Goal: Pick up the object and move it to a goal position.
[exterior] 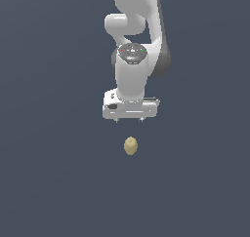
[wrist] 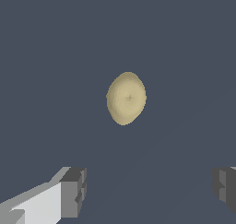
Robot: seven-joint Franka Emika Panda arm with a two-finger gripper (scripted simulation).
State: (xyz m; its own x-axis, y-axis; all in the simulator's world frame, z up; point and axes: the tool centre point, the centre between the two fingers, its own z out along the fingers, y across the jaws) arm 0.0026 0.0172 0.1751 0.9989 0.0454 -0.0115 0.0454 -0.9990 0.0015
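The object (exterior: 130, 146) is a small tan-yellow, egg-shaped lump lying on the dark grey ground below the white arm in the exterior view. In the wrist view the object (wrist: 126, 98) shows a faint crease at its middle. My gripper (exterior: 129, 119) hangs above and slightly behind it, apart from it. It is open: the two grey fingertips (wrist: 73, 191) stand far apart with nothing between them, and the lump is much narrower than the gap.
Flat dark grey ground (exterior: 53, 172) spreads around the object on every side. The white arm (exterior: 132, 46) rises straight up behind the gripper. No other object shows in either view.
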